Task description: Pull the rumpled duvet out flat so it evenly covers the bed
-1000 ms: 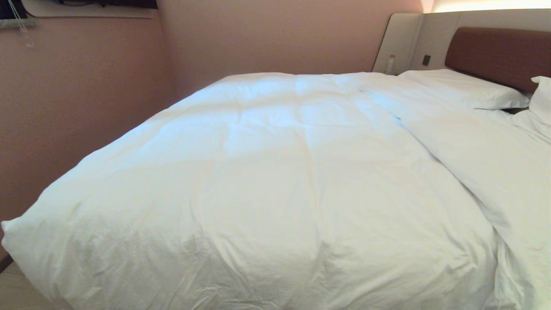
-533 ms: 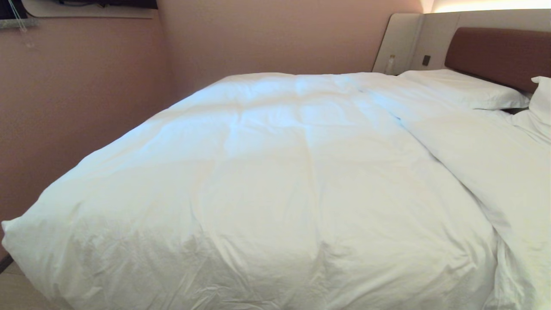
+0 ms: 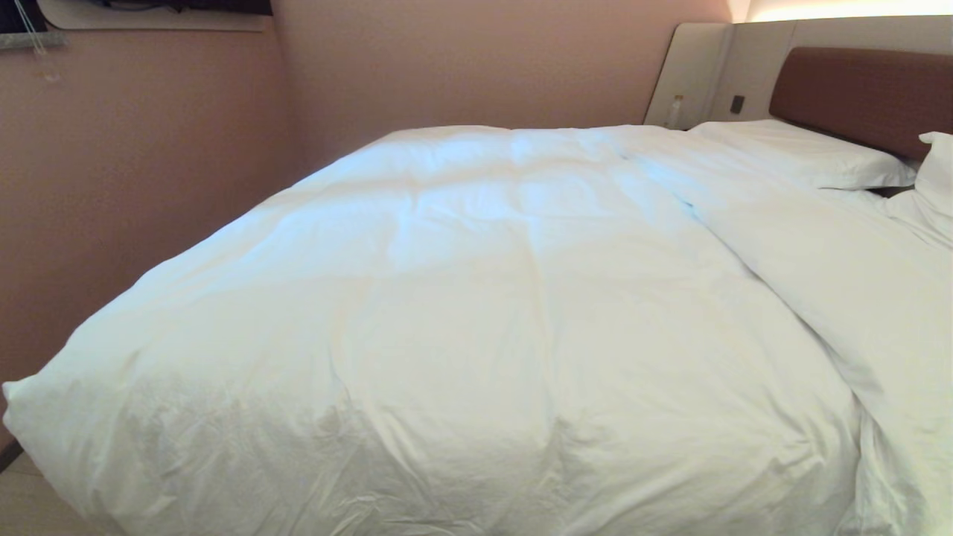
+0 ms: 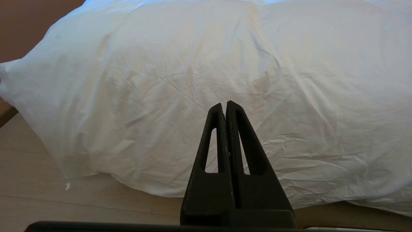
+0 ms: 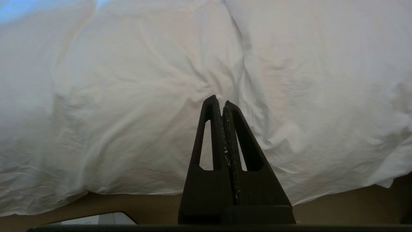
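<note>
While spreading across nearly the whole mattress, these things are showing as follows:

Duvet: the duvet (image 3: 476, 313) is lying puffy and creased over the bed (image 3: 856, 89), reaching from the wall side across to the near edge and draping over the foot end; a long fold is running along its headboard side.

Duvet edge: in the left wrist view its corner (image 4: 19, 77) is hanging over the pale wooden floor (image 4: 48, 199), and its hem is sagging low over the bed base.

Pillows: one white pillow (image 3: 804, 152) is lying flat against the brown headboard, and a second pillow (image 3: 936, 171) is sitting just beside it at the frame's edge.

Left gripper: the left gripper (image 4: 224, 106) is hanging in front of the duvet's foot end, its fingers pressing together with nothing between them.

Right gripper: the right gripper (image 5: 222, 103) is pointing at the duvet's overhanging edge, fingers likewise pressing together and gripping nothing.

Walls: pinkish wall (image 3: 149, 164) is enclosing the far side.
</note>
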Available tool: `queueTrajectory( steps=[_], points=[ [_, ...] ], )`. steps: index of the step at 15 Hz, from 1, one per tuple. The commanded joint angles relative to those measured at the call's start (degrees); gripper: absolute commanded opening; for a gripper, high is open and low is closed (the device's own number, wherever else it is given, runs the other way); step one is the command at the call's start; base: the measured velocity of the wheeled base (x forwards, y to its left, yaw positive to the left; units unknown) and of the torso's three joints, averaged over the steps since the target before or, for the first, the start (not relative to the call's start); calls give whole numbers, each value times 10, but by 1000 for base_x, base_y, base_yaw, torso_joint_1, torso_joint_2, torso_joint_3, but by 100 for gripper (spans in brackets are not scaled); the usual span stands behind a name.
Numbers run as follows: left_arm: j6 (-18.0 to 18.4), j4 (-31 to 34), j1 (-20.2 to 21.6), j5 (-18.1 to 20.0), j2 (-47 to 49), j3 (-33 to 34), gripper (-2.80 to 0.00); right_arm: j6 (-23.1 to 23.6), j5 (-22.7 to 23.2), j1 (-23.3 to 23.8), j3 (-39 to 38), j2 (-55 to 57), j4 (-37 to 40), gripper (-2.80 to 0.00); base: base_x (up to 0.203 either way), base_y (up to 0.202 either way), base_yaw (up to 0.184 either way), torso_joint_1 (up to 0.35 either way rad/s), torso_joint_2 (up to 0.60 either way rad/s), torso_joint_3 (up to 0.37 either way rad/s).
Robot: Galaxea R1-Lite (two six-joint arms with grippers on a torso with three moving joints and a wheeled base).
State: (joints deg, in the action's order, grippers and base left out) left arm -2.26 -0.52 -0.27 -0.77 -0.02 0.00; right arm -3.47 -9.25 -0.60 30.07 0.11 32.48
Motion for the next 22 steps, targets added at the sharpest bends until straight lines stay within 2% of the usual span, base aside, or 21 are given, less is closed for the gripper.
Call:
queueTrajectory(
  steps=[1,6,9,12,15,18,22],
  points=[
    [0,0,0,0,0,0,-280,2,0,0,-52,0,-157,-280,0,0,0,0,0,0],
    [0,0,0,0,0,0,-280,38,2,0,-175,0,-299,-280,0,0,0,0,0,0],
    [0,0,0,0,0,0,-280,53,7,0,-240,0,-332,-280,0,0,0,0,0,0],
    [0,0,-1,0,0,0,-280,66,26,0,-279,-1,-347,-280,0,0,0,0,0,0],
    [0,0,0,0,0,0,-280,66,66,0,-284,-1,-342,-280,0,0,0,0,0,0],
    [0,0,0,0,0,0,-280,61,87,0,-289,-1,-340,-280,0,0,0,0,0,0],
    [0,0,0,0,0,0,-280,60,94,0,-300,-1,-321,-280,0,0,0,0,0,0]
  ],
)
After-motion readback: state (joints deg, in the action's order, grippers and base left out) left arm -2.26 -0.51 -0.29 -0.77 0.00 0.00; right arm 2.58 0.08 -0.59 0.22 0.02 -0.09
